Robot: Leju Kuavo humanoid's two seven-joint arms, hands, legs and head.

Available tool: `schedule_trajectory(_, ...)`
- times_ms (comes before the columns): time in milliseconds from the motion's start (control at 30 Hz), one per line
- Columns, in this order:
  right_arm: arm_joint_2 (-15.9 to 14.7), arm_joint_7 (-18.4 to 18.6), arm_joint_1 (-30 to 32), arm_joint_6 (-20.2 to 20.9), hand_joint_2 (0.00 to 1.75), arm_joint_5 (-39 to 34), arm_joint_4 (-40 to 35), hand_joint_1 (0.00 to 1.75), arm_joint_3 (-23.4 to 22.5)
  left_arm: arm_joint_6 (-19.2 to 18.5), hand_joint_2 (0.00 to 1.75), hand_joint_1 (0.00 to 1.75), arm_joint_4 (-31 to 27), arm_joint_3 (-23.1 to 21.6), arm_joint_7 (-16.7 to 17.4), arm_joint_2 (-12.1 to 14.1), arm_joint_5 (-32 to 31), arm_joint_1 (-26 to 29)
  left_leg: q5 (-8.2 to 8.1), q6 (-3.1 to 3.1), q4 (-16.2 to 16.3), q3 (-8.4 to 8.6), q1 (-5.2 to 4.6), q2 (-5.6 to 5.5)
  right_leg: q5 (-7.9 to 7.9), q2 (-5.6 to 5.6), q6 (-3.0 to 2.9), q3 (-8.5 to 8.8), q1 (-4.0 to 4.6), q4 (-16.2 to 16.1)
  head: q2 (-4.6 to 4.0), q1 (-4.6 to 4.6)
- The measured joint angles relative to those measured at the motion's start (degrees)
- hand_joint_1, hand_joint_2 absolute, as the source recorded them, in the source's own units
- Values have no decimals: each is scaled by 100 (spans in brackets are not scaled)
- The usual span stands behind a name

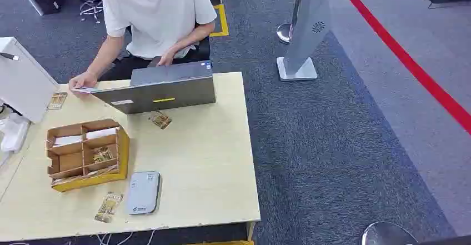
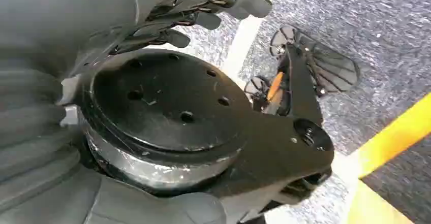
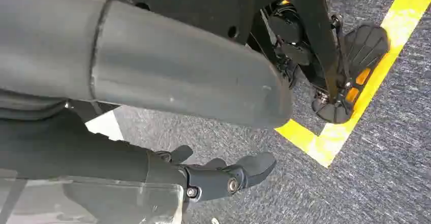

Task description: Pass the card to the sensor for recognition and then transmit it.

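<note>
Head: card point(image 1: 109, 206) lies flat on desk point(image 1: 211, 161) near front edge, just beside grey sensor point(image 1: 143, 193); person's hand point(image 1: 83, 80) holds another card by laptop point(image 1: 161, 92). L wrist: left hand point(image 2: 203, 10) empty, fingers loosely apart. R wrist: right hand point(image 3: 223, 176) empty, fingers apart, over carpet.

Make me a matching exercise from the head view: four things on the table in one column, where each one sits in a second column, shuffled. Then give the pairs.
Things:
1. laptop
2. grey sensor box
3. wooden organizer
4. white card

Places:
A. near the table's front edge, beside a loose card
B. in the person's hand at the far side of the table
C. on the left part of the table, with compartments holding cards
D. at the far edge, in front of the person

Pairs: 1-D, 2-A, 3-C, 4-B
</note>
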Motion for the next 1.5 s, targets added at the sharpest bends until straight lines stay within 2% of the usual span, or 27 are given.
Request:
schedule_trajectory(100,-2,-7,-2,-18,0,-72,0,0,-37,125,175,0,-29,101,-357,-26,686,-11,0,0,0,0,0,0,0,0,0,0,0,0,2,0)
schedule_trajectory(167,-2,-44,-2,-35,0,-166,2,0,-87,330,175,0,-96,263,-704,-74,1531,-13,0,0,0,0,0,0,0,0,0,0,0,0,0,-2)
schedule_trajectory(233,-2,-61,-1,-42,0,-247,2,0,-131,731,175,0,-208,321,-1203,-133,2736,-9,0,0,0,-1,0,0,0,0,0,0,0,0,0,-2)
schedule_trajectory(333,-2,-101,-3,-42,0,-330,2,0,-214,1034,175,0,-254,418,-1959,-155,3747,4,0,0,0,-1,0,0,0,-1,0,0,0,0,2,-2)
schedule_trajectory(467,0,-133,-4,-37,0,-415,4,0,-280,1147,175,0,-260,489,-2691,-181,4222,8,0,0,0,0,0,0,0,-1,0,2,0,0,0,-2)
schedule_trajectory(567,2,-164,-4,15,0,-417,4,0,-313,1272,175,0,-260,492,-3365,-186,4267,7,0,0,0,0,0,0,0,-1,1,2,0,0,0,-2)
schedule_trajectory(800,13,-199,-4,68,0,-426,4,0,-350,1432,175,0,-514,492,-3495,-188,3903,5,0,0,0,2,1,0,0,-1,0,2,1,0,0,-2)
schedule_trajectory(867,18,-234,-3,98,0,-435,4,0,-352,1530,175,0,-903,492,-3501,-192,3713,6,1,-1,0,1,6,0,0,-1,0,2,6,0,0,0)
schedule_trajectory(900,20,-260,-6,105,0,-442,4,0,-354,1618,175,0,-1124,479,-3508,-210,3744,24,0,-1,-3,-8,6,-1,-1,-2,-1,7,6,3,2,-4)
schedule_trajectory(933,26,-308,-8,107,0,-474,4,0,-356,1857,175,0,-1457,362,-3517,-201,3995,134,-2,-3,-4,-2,6,0,-6,0,-7,11,7,4,0,0)
schedule_trajectory(967,37,-359,-9,120,175,-503,4,0,-367,2288,175,0,-1799,163,-3519,-208,4507,283,-16,-23,-5,9,14,5,-11,6,-16,15,16,5,0,-4)
schedule_trajectory(1000,46,-389,-10,120,175,-511,4,0,-382,2763,175,0,-2324,-233,-3532,-216,5300,555,-22,-29,-5,24,20,25,-16,22,-28,23,22,5,2,7)
schedule_trajectory(1033,46,-411,-3,109,175,-500,4,0,-391,3008,175,0,-2866,-650,-3528,-208,5893,828,-31,-31,-3,33,23,39,-17,37,-28,22,24,5,0,2)
schedule_trajectory(1067,46,-430,4,81,175,-429,4,0,-389,3014,175,0,-3589,-1088,-3532,-199,6491,1111,-31,-30,2,30,32,34,-19,32,-27,18,31,4,0,-5)
schedule_trajectory(1100,46,-444,9,61,175,-360,4,0,-389,2847,175,0,-4217,-1325,-3538,-203,6864,1281,-23,-22,6,21,32,12,-20,17,-26,-1,30,-2,0,-4)
schedule_trajectory(1133,44,-437,9,59,175,-301,2,0,-387,2444,175,0,-4745,-1441,-3547,-175,6939,1286,-7,-16,5,-6,29,-50,-35,-38,-6,-5,27,-2,0,-7)
schedule_trajectory(1167,42,-417,0,59,175,-269,2,0,-385,1657,175,0,-5169,-1397,-3547,-140,6597,1183,9,-18,2,-26,30,-105,-38,-93,-11,-4,28,1,2,-2)
schedule_trajectory(1233,37,-417,-31,59,175,-243,2,0,-380,611,175,0,-6008,-968,-3547,-162,5962,977,4,-41,-1,-28,50,-110,-37,-102,-44,6,47,3,0,19)
schedule_trajectory(1267,37,-417,-35,59,175,-214,2,0,-378,470,175,0,-6401,-690,-3547,-186,5776,877,-2,-49,-1,-15,52,-75,-26,-77,-61,15,50,7,0,39)
schedule_trajectory(1333,35,-417,-10,57,175,-199,0,0,-369,529,175,0,-7004,-239,-3547,-199,5650,758,-6,-55,-1,3,47,18,0,12,-63,1,46,9,0,4)
schedule_trajectory(1367,33,-417,9,52,0,-199,0,0,-363,540,175,0,-7317,-30,-3547,-199,5597,710,-7,-55,-1,4,47,24,1,23,-60,-3,46,9,0,-9)
schedule_trajectory(1500,33,-417,2,52,0,-192,0,0,-352,540,175,0,-8049,332,-3541,-265,5490,604,-7,-55,0,3,51,14,-7,14,-54,-8,48,8,0,-9)
